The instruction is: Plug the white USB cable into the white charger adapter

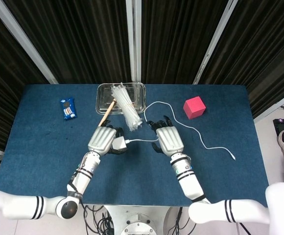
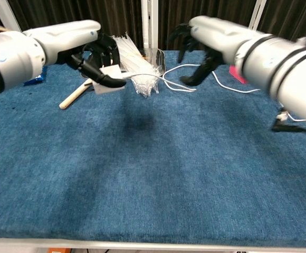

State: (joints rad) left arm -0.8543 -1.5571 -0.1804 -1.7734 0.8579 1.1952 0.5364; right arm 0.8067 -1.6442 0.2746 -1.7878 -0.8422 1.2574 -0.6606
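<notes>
My left hand (image 1: 103,141) (image 2: 96,59) grips the white charger adapter (image 1: 118,143) (image 2: 108,85) a little above the blue table, near its middle. The white USB cable (image 1: 142,140) (image 2: 147,77) has its plug seated in the adapter's right face. From there it runs right, passes by my right hand, loops back toward the tray and trails off to its free end (image 1: 233,157) at the right. My right hand (image 1: 170,140) (image 2: 198,45) hovers to the right of the adapter, fingers spread, holding nothing.
A clear tray (image 1: 103,93) stands at the back centre with a bundle of clear plastic strips (image 1: 126,110) (image 2: 137,66) spilling from it. A wooden stick (image 1: 106,112) (image 2: 78,95) lies beside my left hand. A pink cube (image 1: 194,107) sits back right, a blue packet (image 1: 68,108) back left.
</notes>
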